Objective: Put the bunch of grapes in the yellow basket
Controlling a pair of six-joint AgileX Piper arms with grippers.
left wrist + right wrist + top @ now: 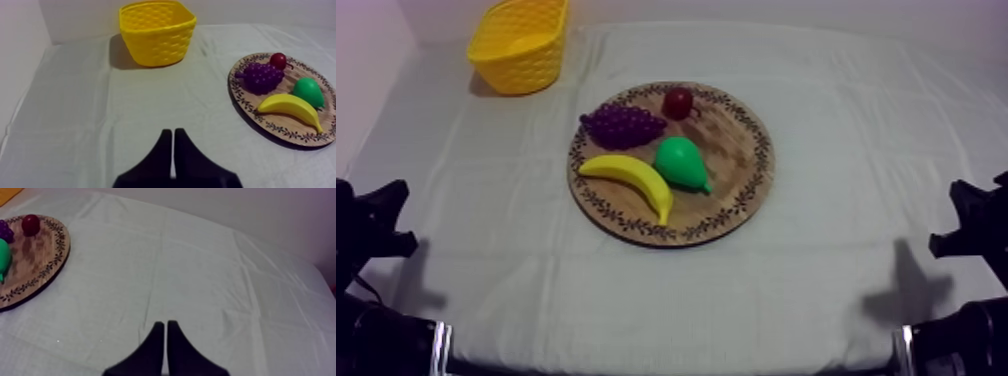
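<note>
The grapes lie on the board, far from both closed jaws.

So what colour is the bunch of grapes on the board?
Dark purple. The bunch of grapes shows best in the left wrist view.

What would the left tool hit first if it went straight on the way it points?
Probably the yellow basket: the left tool, shut, points across bare cloth roughly at it, while the wooden board lies off to the side. Depth is unclear.
</note>
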